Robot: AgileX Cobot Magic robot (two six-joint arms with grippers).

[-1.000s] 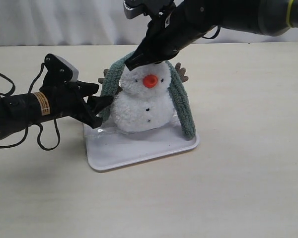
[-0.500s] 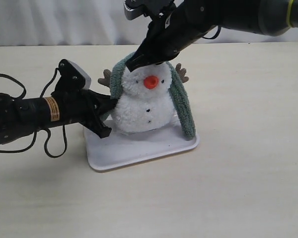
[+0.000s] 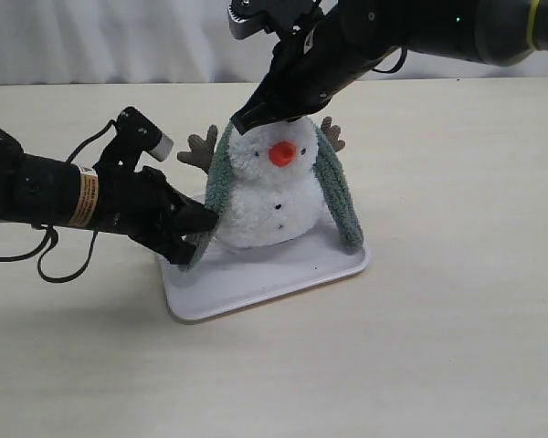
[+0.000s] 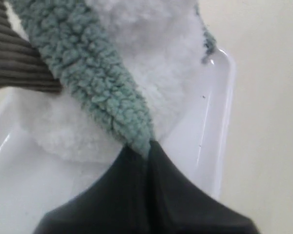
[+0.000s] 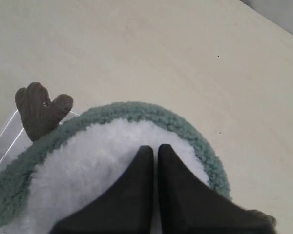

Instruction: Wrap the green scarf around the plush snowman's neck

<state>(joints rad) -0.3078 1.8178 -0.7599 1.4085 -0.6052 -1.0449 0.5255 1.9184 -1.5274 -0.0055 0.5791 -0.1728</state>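
Green scarf [image 3: 338, 194] drapes over the plush snowman [image 3: 256, 205] on the tray [image 3: 256, 288], its end at eight o'clock pinched by the left gripper [image 3: 205, 222]. The right gripper [image 3: 246, 119], clenched, presses the head at twelve. Pulling hard could topple the toy.

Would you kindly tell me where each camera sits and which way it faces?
Exterior: off the arms, facing the table; left arm, right arm, plush snowman, tray.
Left wrist: along the left gripper, shut on the green scarf.
Right wrist: down past the shut right gripper onto the snowman's head.
Shared: scarf and snowman, all three.
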